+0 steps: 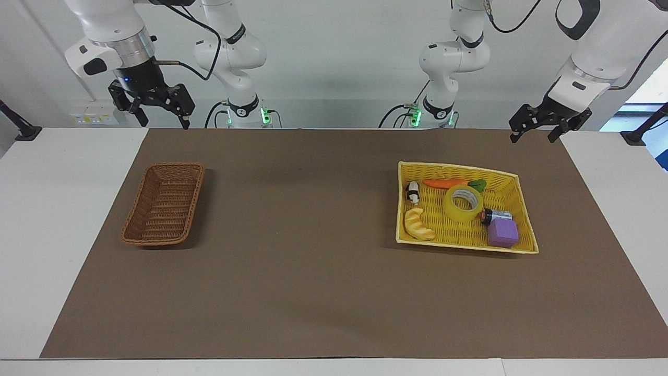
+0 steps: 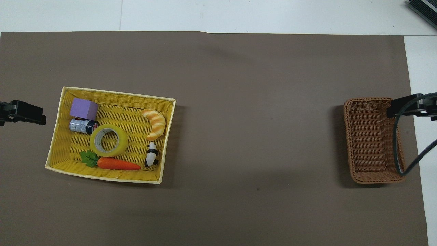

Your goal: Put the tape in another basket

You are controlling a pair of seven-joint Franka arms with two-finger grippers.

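The tape (image 1: 463,202), a wide yellow translucent roll, lies flat in the middle of the yellow basket (image 1: 459,167); it also shows in the overhead view (image 2: 109,140). The brown wicker basket (image 1: 175,166) stands empty at the right arm's end of the table, and shows in the overhead view (image 2: 367,100). My left gripper (image 1: 532,137) is open and empty, raised over the mat's edge beside the yellow basket (image 2: 116,93). My right gripper (image 1: 164,122) is open and empty, raised over the mat's edge by the brown basket. Only their tips show in the overhead view: the left gripper (image 2: 24,112) and the right gripper (image 2: 408,106).
Around the tape in the yellow basket lie a carrot toy (image 2: 117,164), a panda figure (image 2: 152,154), a croissant toy (image 2: 155,123), a battery (image 2: 82,125) and a purple cube (image 2: 83,108). A brown mat (image 1: 313,261) covers the table between the baskets.
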